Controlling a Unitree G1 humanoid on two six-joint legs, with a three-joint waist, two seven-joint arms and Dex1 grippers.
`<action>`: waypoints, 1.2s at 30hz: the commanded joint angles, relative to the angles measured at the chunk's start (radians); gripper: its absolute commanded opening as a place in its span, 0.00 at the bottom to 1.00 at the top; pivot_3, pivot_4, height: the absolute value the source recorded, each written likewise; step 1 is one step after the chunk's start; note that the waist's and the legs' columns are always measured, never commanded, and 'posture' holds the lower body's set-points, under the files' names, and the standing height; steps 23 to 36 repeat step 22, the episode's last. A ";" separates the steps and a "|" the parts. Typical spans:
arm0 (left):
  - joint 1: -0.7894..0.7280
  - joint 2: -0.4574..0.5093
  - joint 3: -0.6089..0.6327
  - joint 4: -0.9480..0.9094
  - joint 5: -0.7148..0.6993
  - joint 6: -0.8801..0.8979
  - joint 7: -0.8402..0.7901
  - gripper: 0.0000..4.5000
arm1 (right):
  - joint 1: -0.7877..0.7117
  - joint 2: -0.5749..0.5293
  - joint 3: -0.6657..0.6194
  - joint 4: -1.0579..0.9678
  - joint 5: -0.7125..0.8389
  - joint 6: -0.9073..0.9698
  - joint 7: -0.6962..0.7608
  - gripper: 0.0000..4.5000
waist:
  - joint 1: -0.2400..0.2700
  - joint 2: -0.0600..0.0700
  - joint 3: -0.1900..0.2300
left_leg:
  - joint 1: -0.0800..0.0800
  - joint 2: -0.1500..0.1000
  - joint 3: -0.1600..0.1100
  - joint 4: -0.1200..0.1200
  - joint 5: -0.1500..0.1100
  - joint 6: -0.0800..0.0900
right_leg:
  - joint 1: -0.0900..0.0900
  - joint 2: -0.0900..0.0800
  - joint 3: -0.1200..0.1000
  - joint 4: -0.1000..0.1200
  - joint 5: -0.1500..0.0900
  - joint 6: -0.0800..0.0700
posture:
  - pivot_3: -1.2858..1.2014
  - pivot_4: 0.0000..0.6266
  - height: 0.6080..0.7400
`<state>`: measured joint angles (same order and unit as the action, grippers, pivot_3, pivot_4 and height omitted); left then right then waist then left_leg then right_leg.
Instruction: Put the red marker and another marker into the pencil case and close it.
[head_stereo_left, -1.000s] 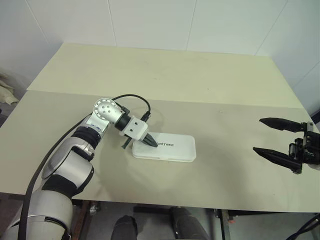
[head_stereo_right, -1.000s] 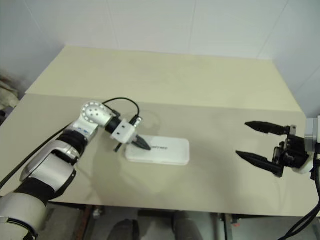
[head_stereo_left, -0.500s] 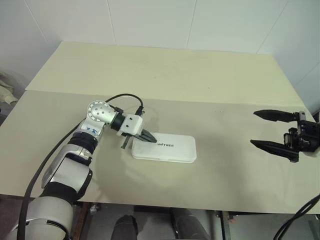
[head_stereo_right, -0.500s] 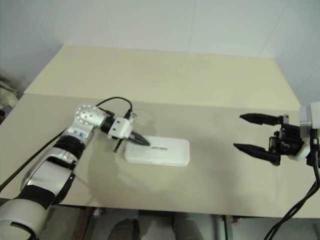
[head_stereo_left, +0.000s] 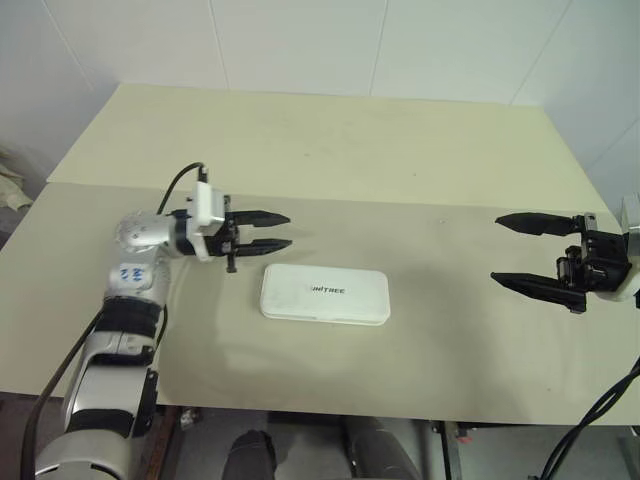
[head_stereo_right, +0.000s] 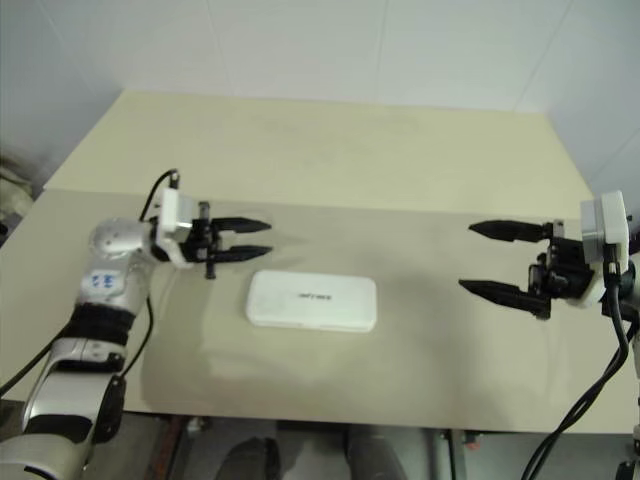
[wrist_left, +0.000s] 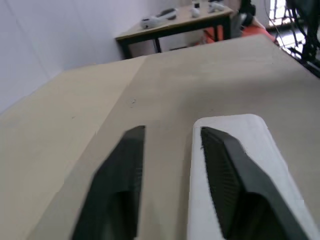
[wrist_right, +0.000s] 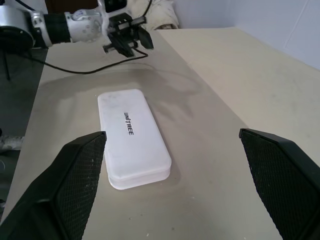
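One white pencil case (head_stereo_left: 325, 294), lid down and logo up, flat on the beige table (head_stereo_left: 330, 140), long axis running side to side between the two arms. Just beside its left end, the left gripper (head_stereo_left: 283, 229), level and pointing right, fingers apart with nothing between them, tips apart from the case and slightly beyond its far edge. Well off to the right, the right gripper (head_stereo_left: 508, 248), pointing left toward the case's other short end, fingers spread wide and empty. Nearer arm by a clear margin: the left. Tally on the tabletop: one case; in the air, two grippers. Markers presumably inside the shut case, with little left to do, though impossible to confirm through the lid.
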<state>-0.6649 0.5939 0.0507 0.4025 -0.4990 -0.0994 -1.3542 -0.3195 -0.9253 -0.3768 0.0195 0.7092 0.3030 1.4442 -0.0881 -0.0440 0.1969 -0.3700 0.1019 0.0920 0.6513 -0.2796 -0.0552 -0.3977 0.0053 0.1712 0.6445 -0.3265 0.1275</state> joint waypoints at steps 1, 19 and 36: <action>0.063 0.040 0.074 -0.119 -0.081 0.087 -0.005 0.73 | -0.028 -0.015 -0.008 0.017 0.001 -0.014 0.017 1.00 | 0.001 0.000 0.000 | 0.000 0.000 0.000 0.001 0.000 0.000 | 0.000 0.000 0.000 0.000 0.000 0.000 | 0.52 0.24 1.00; 0.152 0.273 0.164 -0.012 -0.200 0.118 -0.260 1.00 | -0.135 0.001 0.054 0.142 -0.065 -0.100 0.057 1.00 | -0.001 0.001 0.001 | -0.001 0.000 0.001 -0.003 0.000 -0.001 | -0.004 -0.001 -0.002 -0.001 -0.002 -0.003 | 0.52 0.24 1.00; 0.153 0.284 0.168 -0.006 -0.210 0.111 -0.260 1.00 | -0.134 0.013 0.053 0.131 -0.062 -0.104 0.047 1.00 | -0.001 0.001 0.001 | -0.002 0.000 0.002 -0.003 -0.001 -0.001 | -0.006 -0.001 -0.002 -0.001 -0.002 -0.003 | 0.52 0.24 1.00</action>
